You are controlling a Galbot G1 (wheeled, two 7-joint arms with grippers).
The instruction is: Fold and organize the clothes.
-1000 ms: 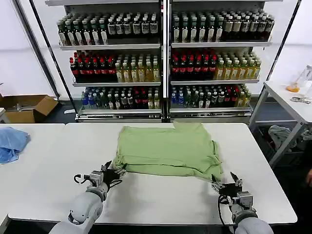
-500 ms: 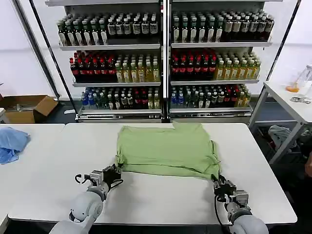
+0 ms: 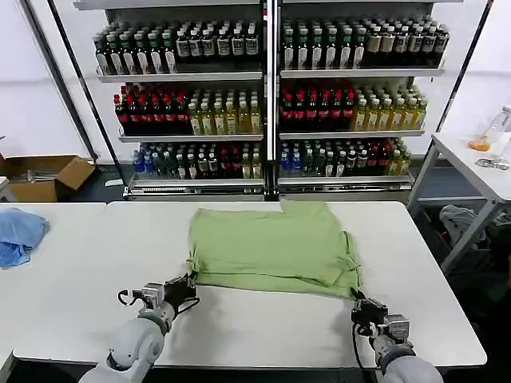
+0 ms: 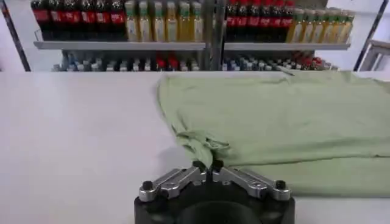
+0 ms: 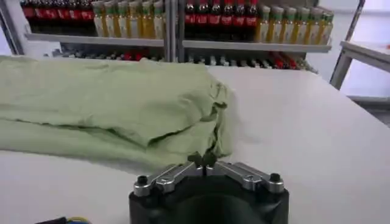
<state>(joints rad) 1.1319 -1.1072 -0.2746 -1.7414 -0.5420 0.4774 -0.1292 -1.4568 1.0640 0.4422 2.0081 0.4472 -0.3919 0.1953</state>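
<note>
The light green shirt [image 3: 275, 246] lies folded mid-table [image 3: 72, 287] — soft, limp, likely light — best pinched at its near corners, where the left gripper [image 3: 188, 285] and right gripper [image 3: 358, 304] rest, fingertips closed together.

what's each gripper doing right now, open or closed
Left gripper: closed on the near left corner of the green shirt.
Right gripper: closed on the shirt's near right corner.

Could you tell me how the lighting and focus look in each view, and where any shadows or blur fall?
Head view: even, bright lighting, soft shadow under the shirt's near edge. Left wrist view: shirt sharp, the shelves of bottles soft behind; left gripper dark at the edge. Right wrist view: faint shadow beside the folded shirt, right gripper dark.
</note>
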